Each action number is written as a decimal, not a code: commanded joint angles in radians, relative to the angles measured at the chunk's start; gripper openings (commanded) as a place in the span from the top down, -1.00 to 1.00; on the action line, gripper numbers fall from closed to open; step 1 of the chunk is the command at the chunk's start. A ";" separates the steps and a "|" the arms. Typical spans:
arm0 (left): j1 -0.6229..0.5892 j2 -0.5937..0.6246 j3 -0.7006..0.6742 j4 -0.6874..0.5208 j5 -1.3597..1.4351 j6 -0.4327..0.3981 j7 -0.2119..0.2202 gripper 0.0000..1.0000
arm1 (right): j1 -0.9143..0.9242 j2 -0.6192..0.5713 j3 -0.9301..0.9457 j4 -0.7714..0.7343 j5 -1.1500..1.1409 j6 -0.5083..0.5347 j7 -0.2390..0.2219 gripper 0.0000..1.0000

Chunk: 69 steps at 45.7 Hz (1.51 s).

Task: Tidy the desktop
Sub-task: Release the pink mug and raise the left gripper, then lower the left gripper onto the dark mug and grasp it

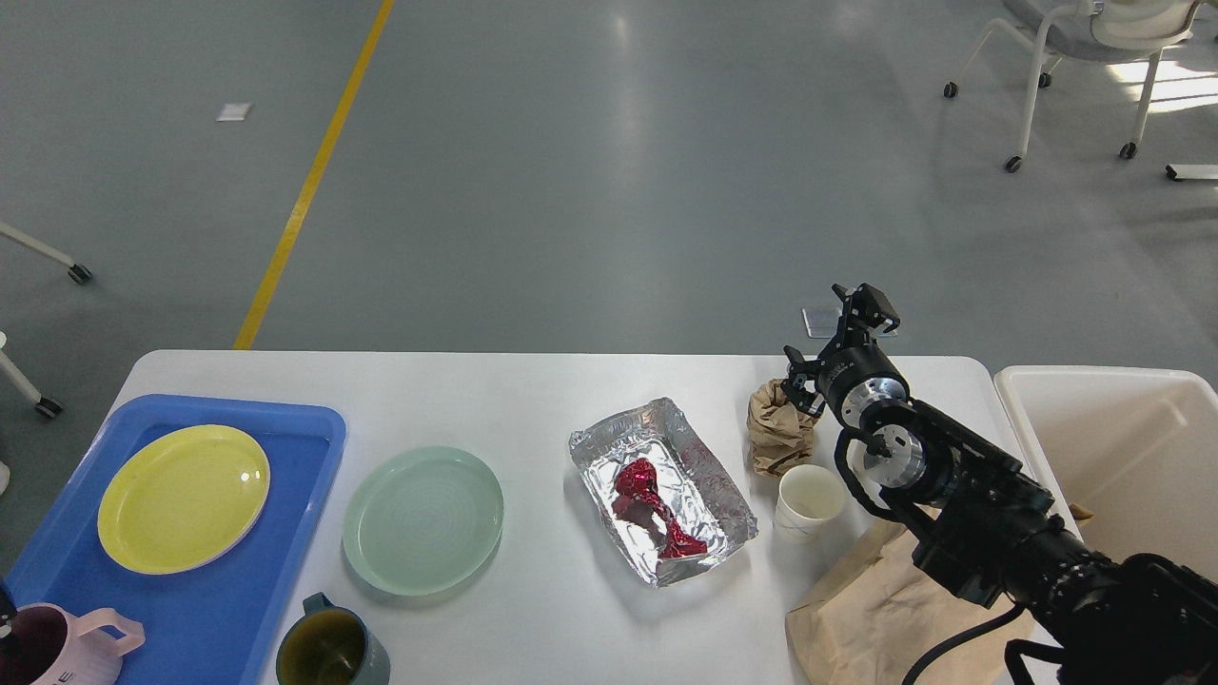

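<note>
The white desktop [542, 400] spreads across the lower half of my view, its far edge against the grey floor. At its left end sits a blue tray [285, 571] carrying a yellow plate [183, 499], and a pink mug [57, 642] stands at the tray's near corner, partly cut off by the edge of the view. Just right of the tray lies a pale green plate [422, 519], and near its front edge stands a grey-green mug [331, 651], also partly cropped. In the middle of the desktop is a crumpled foil tray [709, 476] with a twisted red wrapper [652, 509] inside it. To the right of the foil tray stands a white paper cup [807, 502], upright, and right behind it a crumpled brown paper ball [778, 428]. A flat brown paper bag [875, 609] lies at the near right corner, partly under my arm. Beyond the desktop's right end is a cream-white bin [1123, 447].

My right arm reaches in from the lower right, passing over the paper bag and beside the cup. My right gripper [826, 344] sits over the far right part of the desktop, its fingers spread apart; the lower finger is at the top of the paper ball, though I cannot tell whether it touches. Nothing is held between the fingers. My left gripper is almost wholly out of view, with only a sliver showing at the left edge, by the pink mug.
</note>
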 commanded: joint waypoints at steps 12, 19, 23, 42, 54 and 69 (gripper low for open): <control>-0.241 -0.030 0.262 -0.014 -0.010 0.000 -0.015 -0.90 | 0.000 0.000 0.000 0.000 0.000 0.000 0.000 -1.00; -0.311 -0.146 0.339 -0.014 -0.038 0.000 -0.013 -0.90 | 0.000 0.000 0.000 0.000 0.000 0.000 0.000 -1.00; -0.354 -0.218 0.370 -0.015 -0.041 0.000 -0.013 -0.90 | 0.000 0.000 0.000 0.002 0.000 0.000 0.000 -1.00; -0.719 -0.476 0.374 -0.299 -0.039 0.000 -0.005 -0.90 | 0.000 0.000 0.000 0.000 0.000 0.000 -0.002 -1.00; -0.770 -0.760 0.364 -0.501 -0.039 0.000 -0.007 -0.88 | 0.000 -0.001 0.000 0.000 0.000 0.000 0.000 -1.00; -0.739 -0.832 0.330 -0.603 -0.038 0.000 -0.001 -0.88 | 0.000 0.000 0.000 0.000 0.000 0.000 0.000 -1.00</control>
